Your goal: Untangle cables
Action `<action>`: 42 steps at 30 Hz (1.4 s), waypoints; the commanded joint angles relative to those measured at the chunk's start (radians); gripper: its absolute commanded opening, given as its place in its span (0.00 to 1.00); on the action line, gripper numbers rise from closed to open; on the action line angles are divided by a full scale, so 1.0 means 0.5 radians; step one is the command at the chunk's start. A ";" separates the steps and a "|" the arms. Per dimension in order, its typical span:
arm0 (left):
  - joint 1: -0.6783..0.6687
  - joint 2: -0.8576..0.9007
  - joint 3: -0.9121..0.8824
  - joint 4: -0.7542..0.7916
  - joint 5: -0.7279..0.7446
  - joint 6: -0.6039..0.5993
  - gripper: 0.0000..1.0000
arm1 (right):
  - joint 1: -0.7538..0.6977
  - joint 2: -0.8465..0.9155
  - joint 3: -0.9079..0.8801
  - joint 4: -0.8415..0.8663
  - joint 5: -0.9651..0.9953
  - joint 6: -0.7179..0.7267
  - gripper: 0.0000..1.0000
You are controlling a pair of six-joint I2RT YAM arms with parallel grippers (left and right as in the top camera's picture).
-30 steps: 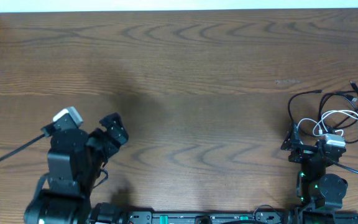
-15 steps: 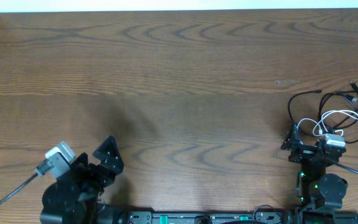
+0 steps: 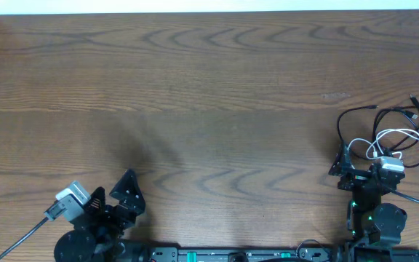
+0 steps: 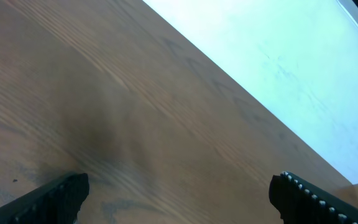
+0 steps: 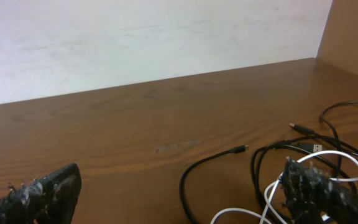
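Down at the near edge we see the left gripper point(image 4: 179, 198) with its fingers spread wide above the bare table point(image 3: 209, 87), holding nothing. The right gripper point(image 5: 179, 193) is splayed too, and empty. Just past its right finger, the white cable point(image 5: 337, 155) loops across the black cable point(image 5: 191, 171), tangled by the table's right edge.

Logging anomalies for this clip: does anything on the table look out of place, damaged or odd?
Only the expected tangle: the black cable and white cable lie looped over each other near the right edge of the table, by the open right gripper. No damage or spill shows.
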 commanded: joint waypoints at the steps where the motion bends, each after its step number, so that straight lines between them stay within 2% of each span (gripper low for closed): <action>1: 0.002 -0.082 -0.056 -0.005 -0.026 0.019 0.98 | -0.008 -0.014 -0.005 -0.002 -0.005 0.029 0.99; 15: 0.002 -0.169 -0.275 0.055 -0.026 0.019 0.98 | -0.008 -0.014 -0.005 -0.002 -0.005 0.029 0.99; 32: 0.002 -0.170 -0.667 1.252 -0.026 0.019 0.98 | -0.008 -0.014 -0.005 -0.002 -0.005 0.029 0.99; 42: -0.131 -0.171 -0.684 1.443 -0.027 0.019 0.98 | -0.008 -0.014 -0.005 -0.002 -0.005 0.029 0.99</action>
